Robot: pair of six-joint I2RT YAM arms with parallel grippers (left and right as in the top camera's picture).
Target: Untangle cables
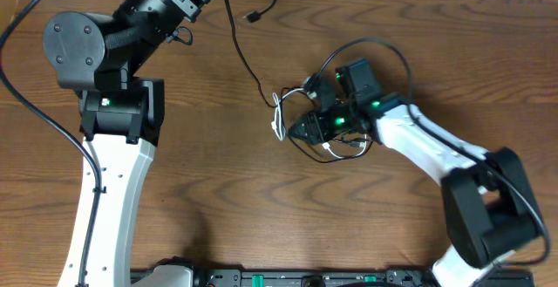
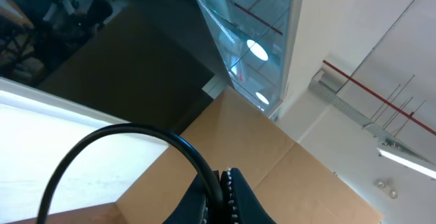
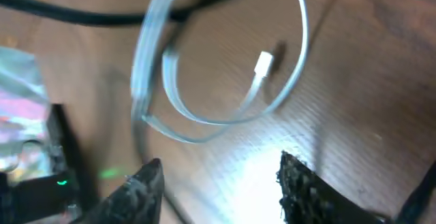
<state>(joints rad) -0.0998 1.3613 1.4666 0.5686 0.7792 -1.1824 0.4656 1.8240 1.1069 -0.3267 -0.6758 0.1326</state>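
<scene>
Right gripper (image 3: 221, 183) poised just short of the white loop.

Its jaws stood apart over bare brown wooden table (image 1: 200, 182) with nothing between them. In the wrist view the thin white cable (image 3: 142, 74) curled at 12 o'clock from the fingertips, and its small white plug (image 3: 263, 63) lay inside the loop. From overhead the bundled white cable lay just beside the gripper at about 10 o'clock, with its long axis running 12 to 6. The thin black cable (image 1: 237, 47) left the knot toward 11 o'clock. The right arm was much the nearer. The left gripper (image 2: 226, 200) was well apart near the table's far edge, pointing slightly above level with its jaws together. Whether it pinched anything could not be told.
</scene>
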